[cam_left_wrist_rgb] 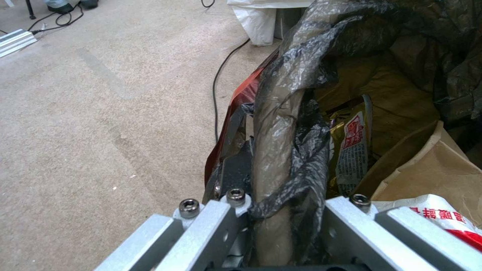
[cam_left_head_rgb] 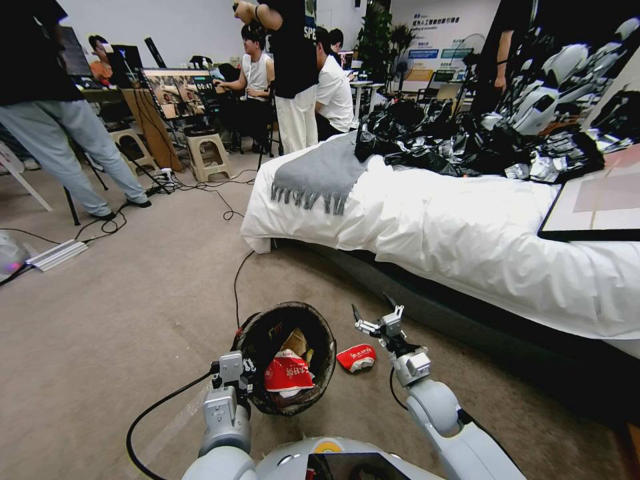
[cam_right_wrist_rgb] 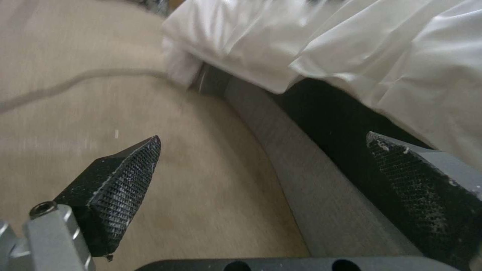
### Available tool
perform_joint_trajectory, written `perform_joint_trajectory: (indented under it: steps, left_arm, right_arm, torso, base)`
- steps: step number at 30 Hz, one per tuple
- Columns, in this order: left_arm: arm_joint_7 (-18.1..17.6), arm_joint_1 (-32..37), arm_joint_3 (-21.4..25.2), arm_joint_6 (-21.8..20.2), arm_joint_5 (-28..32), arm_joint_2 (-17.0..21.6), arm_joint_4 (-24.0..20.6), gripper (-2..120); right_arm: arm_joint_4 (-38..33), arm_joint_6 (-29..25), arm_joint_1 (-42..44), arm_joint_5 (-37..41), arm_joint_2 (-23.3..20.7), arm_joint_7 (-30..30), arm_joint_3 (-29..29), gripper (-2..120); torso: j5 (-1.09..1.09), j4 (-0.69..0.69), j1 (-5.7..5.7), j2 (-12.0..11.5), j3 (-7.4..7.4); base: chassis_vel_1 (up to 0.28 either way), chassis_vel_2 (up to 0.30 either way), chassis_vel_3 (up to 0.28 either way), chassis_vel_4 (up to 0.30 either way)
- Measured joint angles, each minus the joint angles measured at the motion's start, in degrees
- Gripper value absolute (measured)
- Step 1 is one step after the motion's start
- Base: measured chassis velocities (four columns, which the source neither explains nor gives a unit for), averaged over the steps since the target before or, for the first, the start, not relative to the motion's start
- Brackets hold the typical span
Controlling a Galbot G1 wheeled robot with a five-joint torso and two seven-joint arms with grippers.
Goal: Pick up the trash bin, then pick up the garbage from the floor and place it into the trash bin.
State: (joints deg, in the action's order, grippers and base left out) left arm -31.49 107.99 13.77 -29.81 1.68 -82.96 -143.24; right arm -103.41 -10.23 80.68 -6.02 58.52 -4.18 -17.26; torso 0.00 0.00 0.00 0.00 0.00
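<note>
The trash bin [cam_left_head_rgb: 264, 325], lined with a black crinkly bag, hangs tilted just above the carpet with its mouth toward me. My left gripper [cam_left_head_rgb: 235, 375] is shut on its near rim; in the left wrist view the bag-wrapped rim [cam_left_wrist_rgb: 281, 113] runs between the fingers [cam_left_wrist_rgb: 236, 162]. Inside lie a red-and-white wrapper [cam_left_head_rgb: 287, 375], a yellow wrapper [cam_left_wrist_rgb: 351, 150] and a crumpled brown paper bag [cam_left_wrist_rgb: 432, 169]. One piece of garbage, a red wrapper [cam_left_head_rgb: 357, 357], lies on the floor just right of the bin. My right gripper [cam_left_head_rgb: 375, 315] hovers open above and beyond it, holding nothing [cam_right_wrist_rgb: 261, 146].
A bed with a white sheet [cam_left_head_rgb: 467, 227] and dark base [cam_left_head_rgb: 453, 313] runs along the right, close to my right gripper. A black cable [cam_left_head_rgb: 237, 280] crosses the carpet toward the bin. A power strip [cam_left_head_rgb: 57, 255], stools and people stand at the far left and back.
</note>
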Motion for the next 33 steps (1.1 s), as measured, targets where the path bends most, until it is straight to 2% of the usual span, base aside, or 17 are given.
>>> perform_joint_trajectory:
  steps: [2, 3, 7, 21, 33]
  left_arm:
    - [-0.02, -0.07, 0.01, 0.02, 0.0, 0.01, 0.0, 1]
    - [-0.02, -0.07, 0.01, 0.02, 0.0, 0.01, 0.0, 1]
    - [-0.06, -0.33, 0.01, 0.38, -0.52, -0.05, 0.0, 1]
    - [-0.15, -0.58, 0.08, 0.42, -0.61, 0.15, -0.01, 1]
    - [-0.24, -0.38, -0.1, 0.36, -0.71, 0.23, -0.01, 1]
  right_arm:
    - [2.83, -1.2, -0.16, -4.97, -0.71, -2.1, -0.89, 100]
    - [2.83, -1.2, -0.16, -4.97, -0.71, -2.1, -0.89, 100]
    - [11.08, -6.02, -0.95, -13.59, -0.51, -3.94, -2.33, 100]
    - [20.09, -12.56, -0.5, -20.59, 0.26, -9.65, -2.68, 100]
    - [24.81, -15.3, -1.41, -23.09, 1.36, -9.7, -1.83, 100]
  torso:
    - [0.0, 0.0, 0.0, 0.0, 0.0]
    - [0.0, 0.0, 0.0, 0.0, 0.0]
    - [0.02, 0.0, 0.0, 0.0, 0.0]
    - [-0.01, 0.0, 0.0, 0.0, 0.0]
    - [0.0, 0.0, 0.0, 0.0, 0.0]
  base:
    - [0.0, 0.0, 0.0, 0.0]
    - [0.0, 0.0, 0.0, 0.0]
    - [0.0, 0.0, 0.0, 0.0]
    - [0.0, 0.0, 0.0, 0.0]
    - [0.0, 0.0, 0.0, 0.0]
